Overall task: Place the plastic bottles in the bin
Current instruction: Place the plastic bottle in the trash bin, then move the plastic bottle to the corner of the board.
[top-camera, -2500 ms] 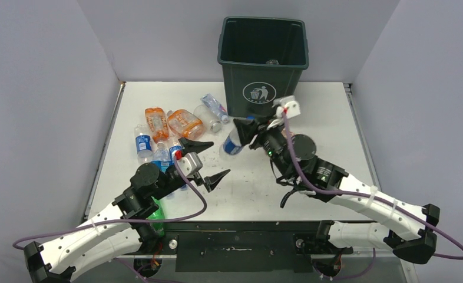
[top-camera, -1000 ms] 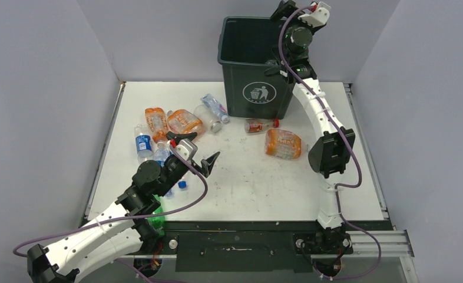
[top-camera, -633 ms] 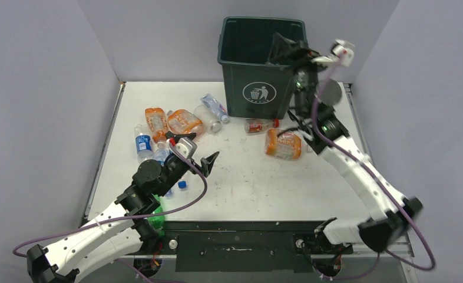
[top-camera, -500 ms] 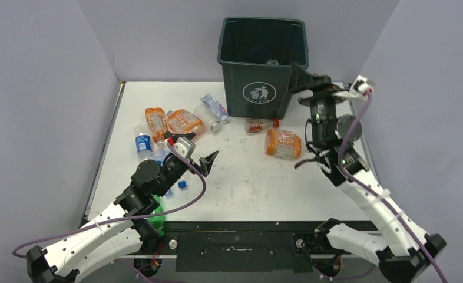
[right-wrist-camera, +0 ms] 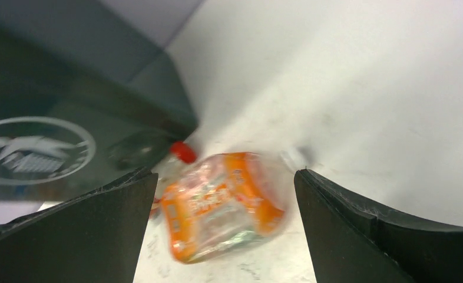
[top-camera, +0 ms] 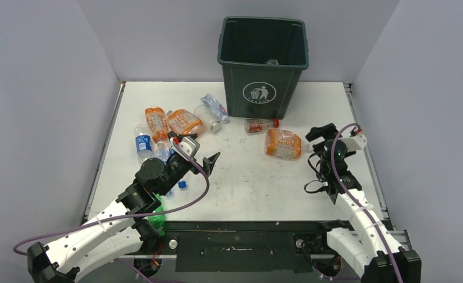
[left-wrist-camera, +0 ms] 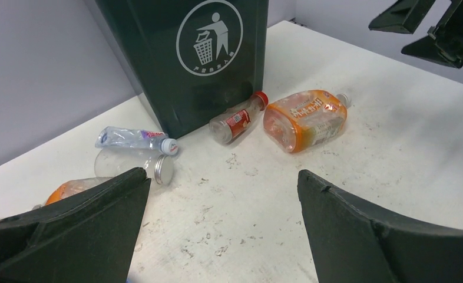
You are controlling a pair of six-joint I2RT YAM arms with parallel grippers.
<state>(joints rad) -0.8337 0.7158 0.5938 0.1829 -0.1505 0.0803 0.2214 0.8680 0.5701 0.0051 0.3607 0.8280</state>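
The dark green bin (top-camera: 263, 59) stands at the back of the table; its logo side shows in the left wrist view (left-wrist-camera: 182, 53) and in the right wrist view (right-wrist-camera: 70, 118). In front of it lie a small red-capped bottle (top-camera: 260, 125) (left-wrist-camera: 238, 118) and a crushed orange bottle (top-camera: 283, 144) (left-wrist-camera: 304, 118) (right-wrist-camera: 223, 203). More bottles lie in a cluster at left (top-camera: 185, 122). My right gripper (top-camera: 318, 132) (right-wrist-camera: 224, 175) is open and empty, just right of the orange bottle. The left gripper (top-camera: 197, 148) (left-wrist-camera: 222, 175) is open and empty over bare table.
A clear jar with a silver lid (left-wrist-camera: 132, 165) and a flattened clear bottle (left-wrist-camera: 136, 138) lie left of the bin. A green bottle (top-camera: 155, 215) sits by the left arm's base, a mostly hidden bottle's blue cap (top-camera: 182, 184) near it. Grey walls enclose the table.
The right arm carried a blue-labelled bottle up over the bin, then swung down empty to the table beside the orange bottle. The left arm has hardly moved.
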